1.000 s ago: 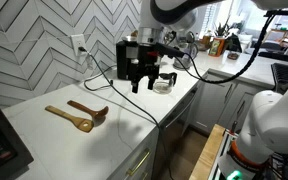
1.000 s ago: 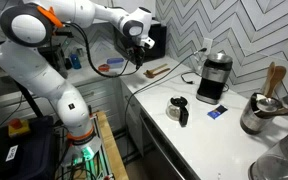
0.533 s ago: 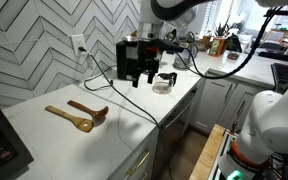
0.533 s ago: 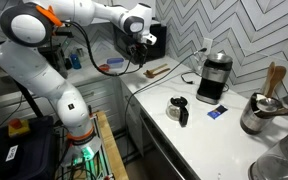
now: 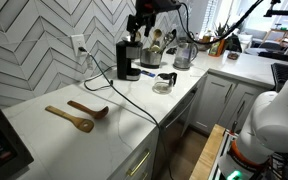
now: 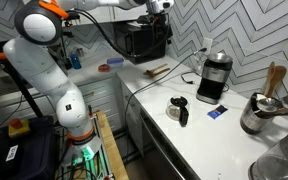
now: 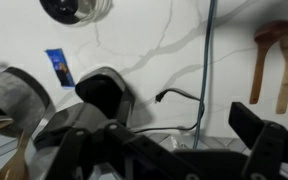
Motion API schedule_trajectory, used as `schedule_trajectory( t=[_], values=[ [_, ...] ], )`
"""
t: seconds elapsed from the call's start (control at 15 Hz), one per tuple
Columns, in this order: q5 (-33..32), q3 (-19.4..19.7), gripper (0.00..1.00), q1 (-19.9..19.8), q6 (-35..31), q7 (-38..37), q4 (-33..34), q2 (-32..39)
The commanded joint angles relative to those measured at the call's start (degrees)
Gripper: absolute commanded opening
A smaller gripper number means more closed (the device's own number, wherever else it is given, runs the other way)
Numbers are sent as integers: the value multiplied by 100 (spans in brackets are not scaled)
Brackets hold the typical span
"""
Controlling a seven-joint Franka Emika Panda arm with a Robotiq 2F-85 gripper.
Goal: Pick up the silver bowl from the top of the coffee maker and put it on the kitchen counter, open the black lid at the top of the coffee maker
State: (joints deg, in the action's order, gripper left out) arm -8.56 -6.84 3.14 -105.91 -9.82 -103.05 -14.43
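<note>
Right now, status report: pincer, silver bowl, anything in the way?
Pincer open, empty, high above counter. Silver bowl on coffee maker, untouched. Cord and carafe nearby.

- We found the coffee maker (image 6: 216, 78) standing on the kitchen counter (image 6: 219, 145), with its back to the wall.
- The glass carafe (image 6: 179, 108) sat before it, nearer the counter's edge, with a small card (image 6: 215, 113) near it.
- Two wooden spoons (image 5: 89, 109) lay side by side, well apart from the machine.
- A steel pot (image 6: 256, 115) stood on the machine's other side.
- In the wrist view, a cord (image 7: 210, 50) ran between machine and spoons.
</note>
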Motion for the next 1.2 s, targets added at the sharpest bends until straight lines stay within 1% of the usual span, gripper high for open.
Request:
schedule_trajectory(
  t=[0.0, 0.2, 0.33, 0.4, 0.53, 0.8, 0.87, 1.0, 1.13],
  values=[
    [-426, 106, 100, -227, -180, -155, 784, 489],
    [-327, 308, 100, -336, -502, -79, 920, 572],
    [-361, 392, 100, -395, -950, -228, 649, 431],
    [-267, 369, 100, -338, -653, -46, 838, 523],
    [-267, 413, 100, -377, -805, -69, 829, 527],
    [-267, 409, 100, -379, -829, -96, 829, 527],
    [-333, 452, 100, -448, -926, -258, 867, 596],
    [29, 634, 100, -575, -782, -656, 1084, 774],
    [260, 825, 100, -693, -737, -854, 1187, 903]
  ],
)
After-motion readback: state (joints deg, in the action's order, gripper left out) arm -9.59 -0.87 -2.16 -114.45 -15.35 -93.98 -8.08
